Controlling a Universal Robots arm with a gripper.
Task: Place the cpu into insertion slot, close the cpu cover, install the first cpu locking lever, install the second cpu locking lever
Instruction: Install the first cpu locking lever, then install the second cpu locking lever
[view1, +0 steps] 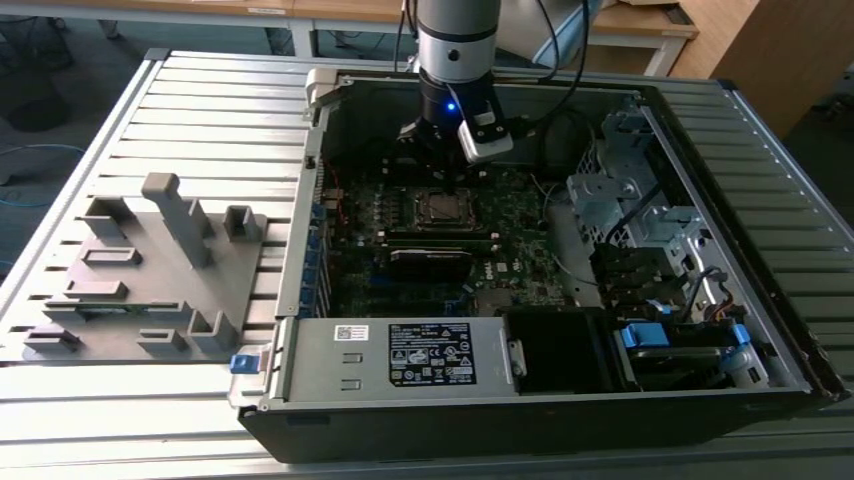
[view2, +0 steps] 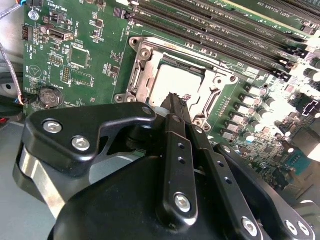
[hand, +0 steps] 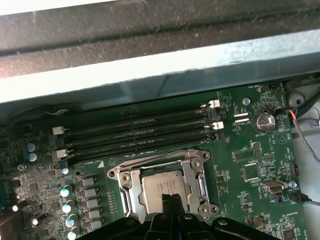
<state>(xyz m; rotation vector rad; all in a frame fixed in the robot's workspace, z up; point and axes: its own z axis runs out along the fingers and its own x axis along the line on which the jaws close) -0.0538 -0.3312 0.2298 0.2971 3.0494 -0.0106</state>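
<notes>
While its jaws press together, the gripper (view2: 172, 97) points straight down over the cpu (hand: 162, 187).

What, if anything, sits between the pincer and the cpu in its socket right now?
Nothing visible. In both wrist views the pincer hangs right over the cpu, which lies seated in the insertion slot with the cpu cover framing it. The fingertips look pressed together over the chip's edge; no cable or part crosses the gap.
</notes>
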